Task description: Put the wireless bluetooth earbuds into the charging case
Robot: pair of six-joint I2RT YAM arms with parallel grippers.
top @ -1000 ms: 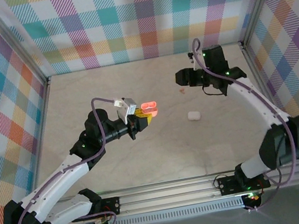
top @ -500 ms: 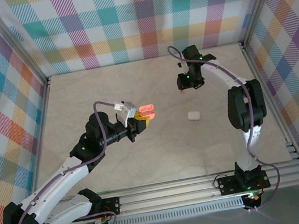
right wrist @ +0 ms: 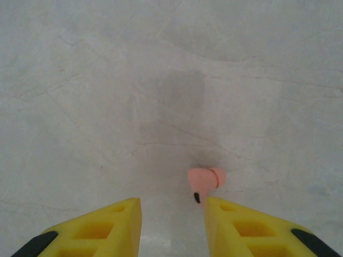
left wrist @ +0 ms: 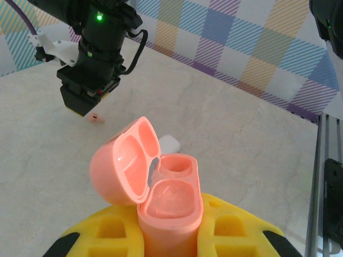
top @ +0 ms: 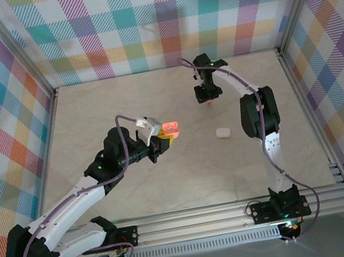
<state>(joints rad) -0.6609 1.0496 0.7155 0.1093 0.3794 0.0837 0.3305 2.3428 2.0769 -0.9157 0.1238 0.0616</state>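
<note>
- Right now the salmon-pink earbud (right wrist: 205, 181) lies on its side on the table (top: 90, 115), toward the back and somewhat right of centre in the top view (top: 210, 103).
- It is a tiny thing: a rounded bud joined to a short stubby stem, smooth and matte, with a small dark tip at the stem's lower end.
- It casts a faint soft shadow on the pale marbled surface around it.
- My right gripper (right wrist: 172, 214) hangs directly over it with its yellow fingers (right wrist: 107, 225) spread apart and nothing between them.
- In the right wrist view the bud sits just ahead of the fingertips, closer to the right-hand finger than the left, and touches neither.
- From the left wrist camera the same bud (left wrist: 96, 118) shows as a pink speck on the table just below my right gripper (left wrist: 80, 104).
- My left gripper (top: 164, 140) is clenched on the pink charging case (left wrist: 166, 193), holding it upright above the middle of the table.
- The case has the same salmon colour as the bud. Its lid is flipped open to the left on its hinge, and two rounded wells face up in the body.
- My yellow finger pads press the case body from either side.
- The held case and the bud are well apart.
- A white case (top: 224, 133), closed and pebble-shaped, rests on the table between my two arms, nearer the right arm.
- Plaid walls (top: 160, 18) surround the table.
</note>
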